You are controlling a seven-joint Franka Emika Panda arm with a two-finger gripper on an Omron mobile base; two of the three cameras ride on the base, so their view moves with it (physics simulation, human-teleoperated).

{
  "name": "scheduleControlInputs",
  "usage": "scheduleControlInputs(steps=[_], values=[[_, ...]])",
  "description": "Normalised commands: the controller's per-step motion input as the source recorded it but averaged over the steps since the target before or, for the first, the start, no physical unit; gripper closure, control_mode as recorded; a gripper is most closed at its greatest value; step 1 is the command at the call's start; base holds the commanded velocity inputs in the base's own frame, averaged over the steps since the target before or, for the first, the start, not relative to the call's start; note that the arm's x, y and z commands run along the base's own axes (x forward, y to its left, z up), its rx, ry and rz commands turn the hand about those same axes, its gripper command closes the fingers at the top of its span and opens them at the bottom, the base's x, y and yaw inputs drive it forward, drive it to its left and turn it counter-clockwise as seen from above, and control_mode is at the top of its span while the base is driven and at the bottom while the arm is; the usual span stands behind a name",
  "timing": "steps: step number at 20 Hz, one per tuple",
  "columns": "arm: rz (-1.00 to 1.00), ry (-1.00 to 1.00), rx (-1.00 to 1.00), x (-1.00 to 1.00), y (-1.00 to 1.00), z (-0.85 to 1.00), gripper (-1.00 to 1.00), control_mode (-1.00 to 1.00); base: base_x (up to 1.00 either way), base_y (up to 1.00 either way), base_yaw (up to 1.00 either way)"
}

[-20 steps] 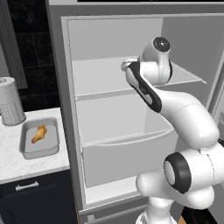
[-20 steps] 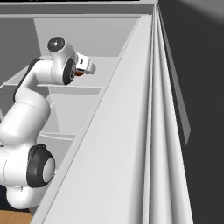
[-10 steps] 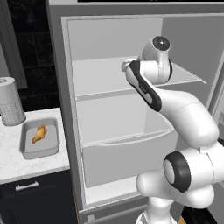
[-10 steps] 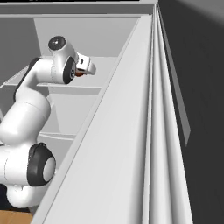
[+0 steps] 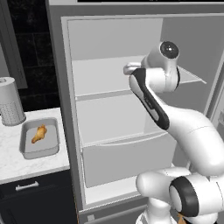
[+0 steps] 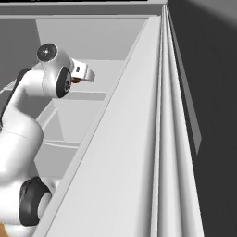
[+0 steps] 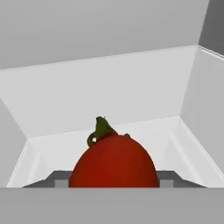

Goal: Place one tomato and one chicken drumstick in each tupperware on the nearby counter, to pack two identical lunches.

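A red tomato [image 7: 113, 162] with a green stem fills the bottom of the hand view, clear of the white fridge shelf. My gripper [image 7: 114, 181] is shut on it, with one grey fingertip [image 7: 61, 180] at each side. From the left base, the gripper [image 5: 127, 69] reaches into the fridge's upper shelf. From the right base, a sliver of the tomato [image 6: 76, 81] shows red at the hand. One grey tupperware [image 5: 51, 148] sits on the white marbled counter [image 5: 17, 162] left of the fridge, with a chicken drumstick [image 5: 38, 134] lying in it.
A pale cylindrical appliance stands behind the tupperware. The fridge's side walls and shelves [image 5: 109, 94] close in around the hand. The open fridge door [image 6: 139, 152] stands right beside the arm in the right base view. Dark cabinets [image 5: 30, 192] lie under the counter.
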Motion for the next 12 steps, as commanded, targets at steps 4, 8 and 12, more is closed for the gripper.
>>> scheduleControlInputs(steps=[4,8,12], values=[[0.02,0.00,0.00,-1.00,0.00,0.46,1.00,-1.00,0.00,0.00,0.00],[0.00,0.09,0.00,-1.00,0.00,0.12,1.00,-1.00,0.00,0.00,0.00],[0.00,0.12,0.00,-1.00,-0.08,-0.15,1.00,-1.00,0.00,0.00,0.00]])
